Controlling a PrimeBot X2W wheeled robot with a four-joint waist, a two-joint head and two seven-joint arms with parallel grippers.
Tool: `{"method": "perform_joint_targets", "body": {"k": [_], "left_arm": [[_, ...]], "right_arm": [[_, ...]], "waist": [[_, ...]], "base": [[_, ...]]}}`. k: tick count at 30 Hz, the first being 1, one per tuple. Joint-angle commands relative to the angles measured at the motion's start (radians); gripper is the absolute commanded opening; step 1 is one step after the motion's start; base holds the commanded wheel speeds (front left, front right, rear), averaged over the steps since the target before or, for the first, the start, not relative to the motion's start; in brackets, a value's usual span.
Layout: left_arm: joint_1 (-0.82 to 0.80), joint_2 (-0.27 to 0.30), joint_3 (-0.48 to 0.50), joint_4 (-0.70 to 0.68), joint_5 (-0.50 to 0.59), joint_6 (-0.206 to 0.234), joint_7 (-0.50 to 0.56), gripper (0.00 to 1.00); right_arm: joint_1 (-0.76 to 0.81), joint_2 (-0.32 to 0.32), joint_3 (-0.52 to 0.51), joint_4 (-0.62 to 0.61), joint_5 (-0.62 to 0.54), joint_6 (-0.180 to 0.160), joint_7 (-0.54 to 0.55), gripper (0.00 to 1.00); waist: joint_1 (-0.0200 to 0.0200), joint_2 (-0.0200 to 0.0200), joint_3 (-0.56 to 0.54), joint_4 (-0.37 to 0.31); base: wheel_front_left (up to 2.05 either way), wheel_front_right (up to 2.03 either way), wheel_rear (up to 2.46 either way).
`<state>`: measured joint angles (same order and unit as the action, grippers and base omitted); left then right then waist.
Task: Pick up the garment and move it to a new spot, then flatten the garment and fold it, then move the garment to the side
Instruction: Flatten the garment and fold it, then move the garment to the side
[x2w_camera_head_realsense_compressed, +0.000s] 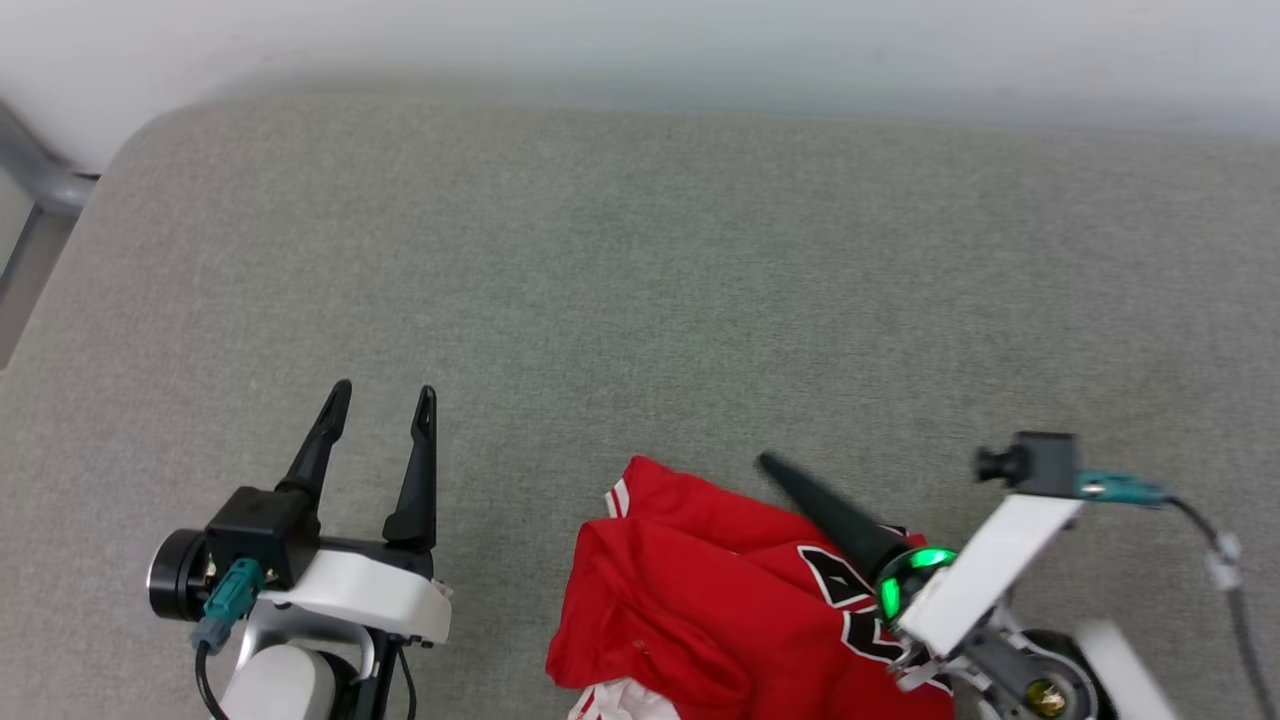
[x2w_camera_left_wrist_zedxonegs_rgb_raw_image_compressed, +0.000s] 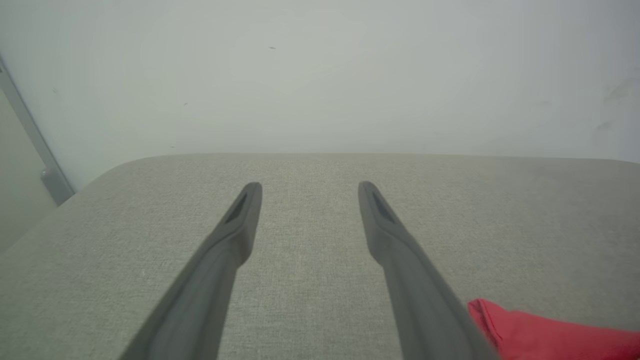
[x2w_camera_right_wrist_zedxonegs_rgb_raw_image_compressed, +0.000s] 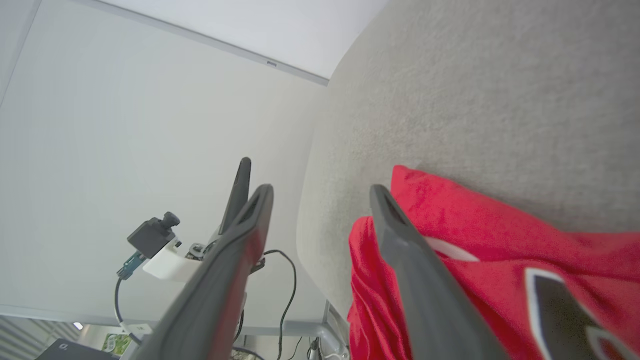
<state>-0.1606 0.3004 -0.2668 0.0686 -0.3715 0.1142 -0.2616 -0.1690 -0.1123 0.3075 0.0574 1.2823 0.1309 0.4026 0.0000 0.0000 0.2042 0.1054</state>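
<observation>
The red jersey lies bunched at the near edge of the grey padded desk, right of the middle. The right pincer hangs just over it, fingers apart and gripping nothing, one finger beside the black lettering. The left pincer, likewise spread and empty, sits over bare desk to the jersey's left. The right arm looks the nearer. The heap shows no clear long axis.

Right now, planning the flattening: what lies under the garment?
Grey upholstery borders the garment; white trim peeks from beneath its near edge. Whatever lies under the bunched cloth is covered.
</observation>
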Motion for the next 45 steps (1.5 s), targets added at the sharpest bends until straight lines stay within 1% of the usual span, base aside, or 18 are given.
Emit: {"method": "perform_joint_targets", "body": {"k": [1, 5, 6, 10, 14, 16, 18, 20, 23, 29, 36, 42, 45], "left_arm": [[0.012, -0.004, 0.003, 0.006, 0.007, -0.001, -0.005, 1.0], [0.025, -0.003, 0.004, 0.013, 0.013, 0.007, -0.005, 1.0], [0.029, 0.0, 0.004, 0.014, 0.016, 0.008, -0.005, 1.0], [0.036, 0.008, 0.01, 0.019, 0.014, 0.017, -0.004, 1.0], [0.051, 0.018, 0.015, 0.022, 0.015, 0.028, -0.002, 1.0], [0.055, 0.021, 0.017, 0.022, 0.015, 0.033, -0.001, 1.0], [0.062, 0.024, 0.02, 0.02, 0.014, 0.037, 0.001, 1.0], [0.077, 0.028, 0.022, 0.021, 0.013, 0.042, 0.001, 1.0], [0.094, 0.031, 0.024, 0.02, 0.01, 0.047, 0.002, 1.0], [0.146, 0.037, 0.03, 0.012, 0.009, 0.07, 0.009, 1.0], [0.191, 0.05, 0.044, -0.002, -0.001, 0.093, 0.01, 1.0], [0.22, 0.052, 0.042, -0.032, 0.006, 0.119, 0.026, 1.0], [0.223, 0.051, 0.04, -0.04, 0.004, 0.124, 0.03, 1.0]], "right_arm": [[-0.015, -0.015, -0.017, -0.01, -0.038, -0.001, -0.046, 1.0], [-0.014, -0.042, -0.082, -0.017, -0.204, -0.001, -0.192, 1.0], [-0.011, -0.058, -0.101, -0.015, -0.267, -0.001, -0.222, 1.0], [0.014, -0.072, -0.205, -0.026, -0.479, -0.001, -0.312, 1.0], [0.047, -0.055, -0.331, -0.077, -0.71, -0.001, -0.369, 1.0], [0.066, -0.031, -0.377, -0.12, -0.805, -0.001, -0.385, 1.0], [0.093, -0.012, -0.401, -0.172, -0.899, -0.001, -0.395, 1.0], [0.124, 0.002, -0.411, -0.213, -0.965, -0.001, -0.4, 1.0], [0.167, 0.019, -0.413, -0.252, -1.016, -0.001, -0.406, 1.0], [0.268, 0.035, -0.376, -0.269, -1.065, -0.001, -0.4, 1.0], [0.326, 0.043, -0.345, -0.279, -1.073, -0.001, -0.404, 1.0], [0.346, 0.048, -0.364, -0.307, -1.095, -0.001, -0.394, 1.0], [0.348, 0.048, -0.372, -0.311, -1.095, -0.001, -0.39, 1.0]], "waist": [[0.0, 0.0, -0.018, -0.017], [0.0, 0.0, -0.044, -0.042], [0.0, 0.0, -0.049, -0.048], [0.0, 0.0, -0.07, -0.072], [0.0, 0.0, -0.091, -0.095], [0.0, 0.0, -0.102, -0.104], [0.0, 0.0, -0.114, -0.114], [0.0, 0.0, -0.127, -0.123], [0.0, 0.0, -0.148, -0.134], [0.0, 0.0, -0.188, -0.148], [0.0, 0.0, -0.211, -0.149], [0.0, 0.0, -0.22, -0.147], [0.0, 0.0, -0.22, -0.147]], "base": [[0.0, 0.0, 0.0], [0.0, 0.0, 0.0], [0.0, 0.0, 0.0], [0.0, 0.0, 0.0], [0.0, 0.0, 0.0], [0.0, 0.0, 0.0], [0.0, 0.0, 0.0], [0.0, 0.0, 0.0], [0.0, 0.0, 0.0], [0.0, 0.0, 0.0], [0.0, 0.0, 0.0], [0.0, 0.0, 0.0], [0.0, 0.0, 0.0]]}}
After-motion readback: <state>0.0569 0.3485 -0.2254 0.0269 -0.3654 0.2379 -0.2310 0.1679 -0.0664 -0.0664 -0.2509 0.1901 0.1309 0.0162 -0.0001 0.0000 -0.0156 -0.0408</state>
